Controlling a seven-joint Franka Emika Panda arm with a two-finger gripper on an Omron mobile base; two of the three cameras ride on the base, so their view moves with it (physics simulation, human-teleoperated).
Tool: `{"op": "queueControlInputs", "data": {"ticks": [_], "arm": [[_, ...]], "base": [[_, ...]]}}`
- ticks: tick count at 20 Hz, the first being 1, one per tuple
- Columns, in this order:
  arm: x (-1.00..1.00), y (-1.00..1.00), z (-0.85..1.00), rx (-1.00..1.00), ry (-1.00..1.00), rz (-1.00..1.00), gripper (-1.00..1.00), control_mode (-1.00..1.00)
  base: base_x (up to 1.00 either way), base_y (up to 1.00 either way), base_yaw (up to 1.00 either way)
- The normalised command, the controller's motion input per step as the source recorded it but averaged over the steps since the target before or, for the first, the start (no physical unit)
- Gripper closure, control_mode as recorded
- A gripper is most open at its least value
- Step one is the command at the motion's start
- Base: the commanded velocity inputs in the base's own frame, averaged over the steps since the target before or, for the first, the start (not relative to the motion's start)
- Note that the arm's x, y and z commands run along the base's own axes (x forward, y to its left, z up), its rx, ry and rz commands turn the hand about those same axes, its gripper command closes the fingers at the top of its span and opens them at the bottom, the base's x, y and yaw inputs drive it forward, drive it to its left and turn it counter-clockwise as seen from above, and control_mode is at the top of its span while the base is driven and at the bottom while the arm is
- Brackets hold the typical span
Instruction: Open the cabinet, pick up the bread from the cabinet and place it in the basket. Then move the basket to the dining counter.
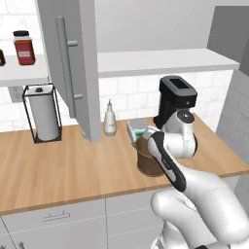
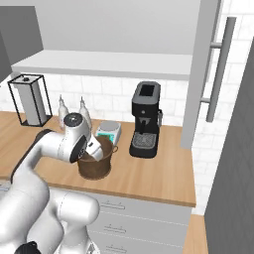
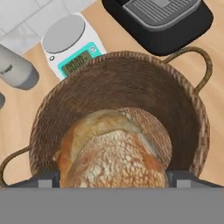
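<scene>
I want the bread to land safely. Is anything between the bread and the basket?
Nothing visible is. The bread sits between the open fingers, already inside the basket, with its woven floor right beneath.

Wooden counter (image 1: 73, 170) carrying basket (image 2: 96, 166), kitchen scale (image 2: 108, 132), coffee machine (image 2: 145, 119), paper-towel stand (image 1: 43, 114), bottle (image 1: 110, 119)

Bread (image 3: 111, 153) golden-brown, pale flour speckle. Basket (image 3: 175, 100) dark brown weave. Scale (image 3: 72, 46) white, teal trim. Coffee machine (image 2: 145, 119) black. Counter (image 1: 63, 165) light wood.
</scene>
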Motion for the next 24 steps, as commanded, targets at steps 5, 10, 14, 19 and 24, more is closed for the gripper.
{"op": "queueControlInputs", "data": {"ticks": [5,10,14,19,24], "arm": [[0.54,0.00,-0.09,0.00,0.13,0.00,1.00,-1.00],[0.63,0.00,-0.03,0.00,0.16,0.00,1.00,-1.00],[0.55,0.00,-0.30,0.01,0.22,0.00,1.00,-1.00],[0.41,0.00,-0.52,0.01,0.09,0.00,1.00,-1.00],[-0.10,0.00,-0.20,0.02,0.01,0.00,1.00,-1.00]], "base": [[0.00,0.00,0.00],[0.00,0.00,0.00],[0.00,0.00,0.00],[0.00,0.00,0.00],[0.00,0.00,0.00]]}}
